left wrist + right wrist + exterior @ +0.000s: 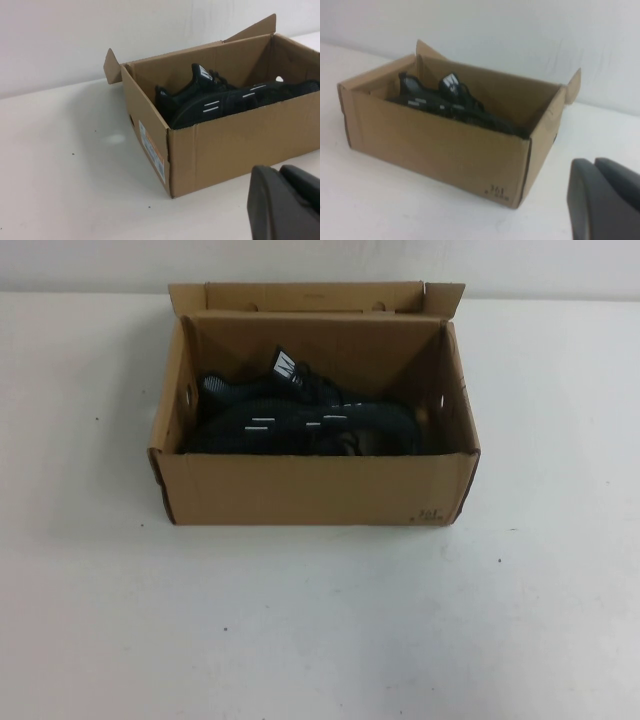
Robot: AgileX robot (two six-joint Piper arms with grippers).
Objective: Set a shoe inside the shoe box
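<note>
The brown cardboard shoe box (310, 490) stands open at the table's middle, its lid flap folded back. The black shoe (270, 425) with white dashes lies inside along the near wall. It also shows in the left wrist view (225, 102) and the right wrist view (427, 102). The twin sneaker's white-striped tongue tab (288, 368) stands up behind it in the box. My left gripper (280, 172) is shut and empty, well up over the table, off the box (240, 145). My right gripper (594, 164) is shut and empty, off the box's (435, 150) printed corner. Neither gripper shows in the high view.
The white table (320, 630) runs bare all round the box. A white wall (90, 265) rises behind the box's back flap. A label (152, 150) is on the box's short end.
</note>
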